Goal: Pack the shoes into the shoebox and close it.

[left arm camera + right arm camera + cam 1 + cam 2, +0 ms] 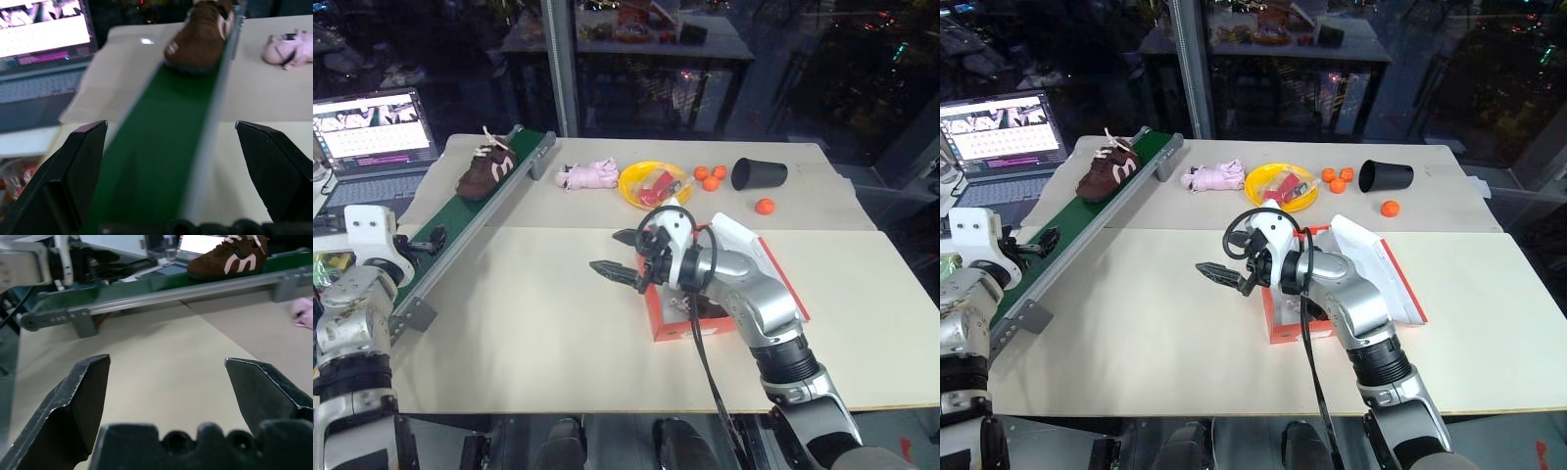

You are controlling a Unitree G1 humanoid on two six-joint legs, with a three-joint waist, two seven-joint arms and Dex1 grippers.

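Observation:
One brown shoe (487, 168) with cream laces and a white side mark lies on the far end of the green conveyor belt (460, 230). My left gripper (171, 127) is open over the belt's near part, pointing along it toward the shoe (200, 36), well short of it. The orange-red shoebox (668, 326) stands open on the table, its lid (759, 257) leaning back, white inside. My right arm covers most of the box; something dark (710, 311) shows inside it. Left of the box my right gripper (619, 253) hangs open and empty above the table.
At the back of the table lie a pink cloth bundle (589, 174), a yellow bowl (628, 188) holding red items, four oranges (710, 177) and a black cup (759, 173) on its side. An open laptop (372, 132) stands left of the conveyor.

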